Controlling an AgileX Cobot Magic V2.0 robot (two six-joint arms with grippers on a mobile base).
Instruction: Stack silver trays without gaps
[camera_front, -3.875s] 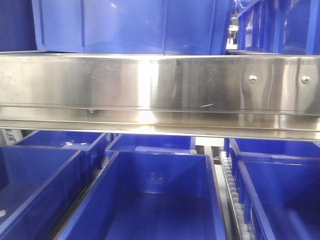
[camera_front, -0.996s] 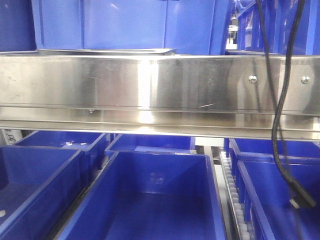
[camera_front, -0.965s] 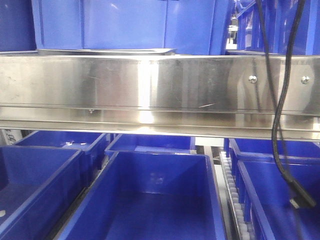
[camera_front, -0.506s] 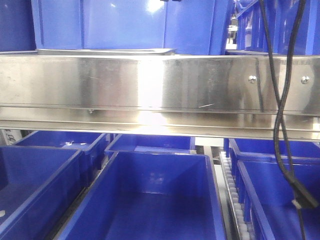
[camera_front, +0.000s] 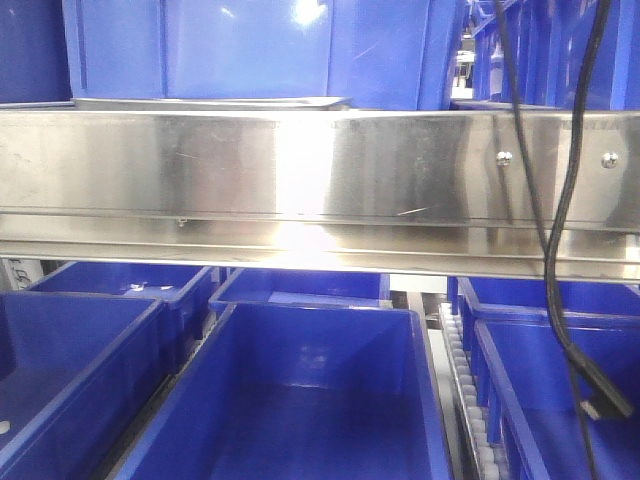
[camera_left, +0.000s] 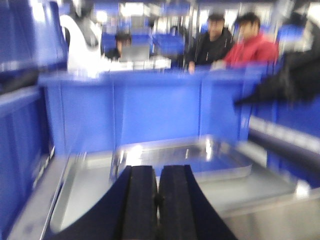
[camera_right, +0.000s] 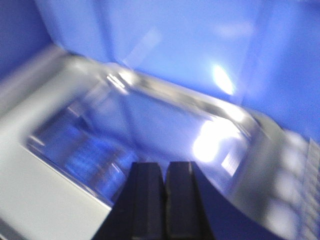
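Note:
Both wrist views are blurred. My left gripper (camera_left: 159, 169) is shut with nothing between its pads, pointing at a silver tray (camera_left: 220, 162) that lies ahead against a blue bin wall. A wider steel tray-like surface (camera_left: 80, 185) spreads below and to the left of it; I cannot tell whether the two are nested. My right gripper (camera_right: 165, 165) is shut and empty, hovering over the shiny floor of a silver tray (camera_right: 150, 120). In the front view only a thin tray rim (camera_front: 210, 102) shows above the steel rail; neither gripper shows there.
A long steel rail (camera_front: 320, 180) with screws crosses the front view. Deep blue bins (camera_front: 310, 400) stand below it and another blue bin (camera_front: 260, 50) behind the tray. A black cable (camera_front: 555, 250) hangs at the right. People sit beyond the bins (camera_left: 235, 45).
Since 3.9 s ago a tray rim has appeared above the rail and the black cable has come into view. Over the last second the cable has swung slightly left; the rim has stayed put.

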